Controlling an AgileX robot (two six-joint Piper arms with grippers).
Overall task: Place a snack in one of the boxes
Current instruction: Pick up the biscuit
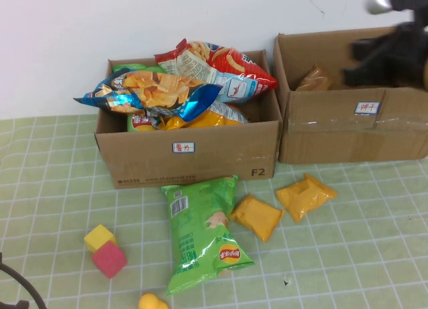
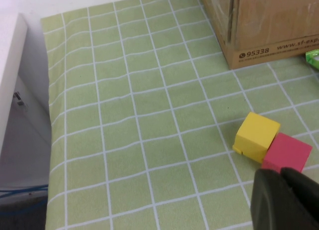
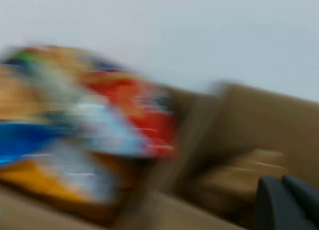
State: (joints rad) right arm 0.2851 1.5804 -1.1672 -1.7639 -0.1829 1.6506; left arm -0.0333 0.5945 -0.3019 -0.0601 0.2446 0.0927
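A left cardboard box point(image 1: 194, 152) is heaped with chip bags point(image 1: 180, 88). A right cardboard box point(image 1: 348, 132) holds a brown snack packet point(image 1: 314, 78), which also shows in the right wrist view point(image 3: 239, 175). On the cloth in front lie a green chip bag point(image 1: 200, 232) and two orange snack packets point(image 1: 257, 217) point(image 1: 305, 196). My right gripper point(image 1: 364, 61) hovers, blurred, over the right box; its fingers point(image 3: 271, 202) are shut and empty. My left gripper point(image 2: 286, 190) is shut and empty, off at the near left edge.
A yellow cube point(image 1: 99, 237) and a red cube point(image 1: 109, 259) sit together at the near left, and a yellow toy point(image 1: 152, 301) lies at the front edge. A green checked cloth point(image 1: 53, 188) covers the table. A white wall stands behind the boxes.
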